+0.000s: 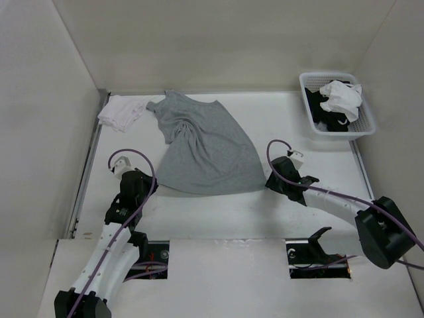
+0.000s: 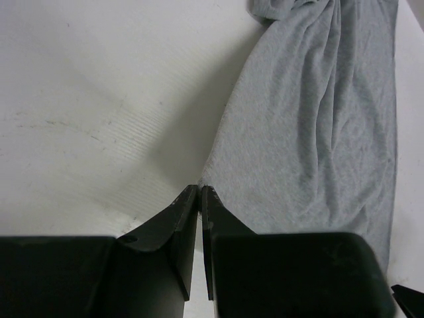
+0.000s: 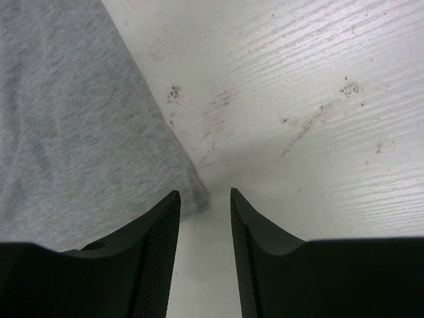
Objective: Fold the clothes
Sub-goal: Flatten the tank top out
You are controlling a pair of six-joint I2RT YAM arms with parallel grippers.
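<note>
Where the right claw point(image 3: 204, 193) hangs, the grey top point(image 3: 73, 119) ends.

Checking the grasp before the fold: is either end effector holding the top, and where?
The right end effector is open, holding nothing. The left end effector is shut at a hem corner of the top; whether it pinches cloth cannot be told.

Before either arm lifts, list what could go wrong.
The right gripper is open, and only a corner tip of the grey top reaches between its jaws; closing may catch little. The left gripper is shut at the other hem corner; any hold there looks slight and could slip.
</note>
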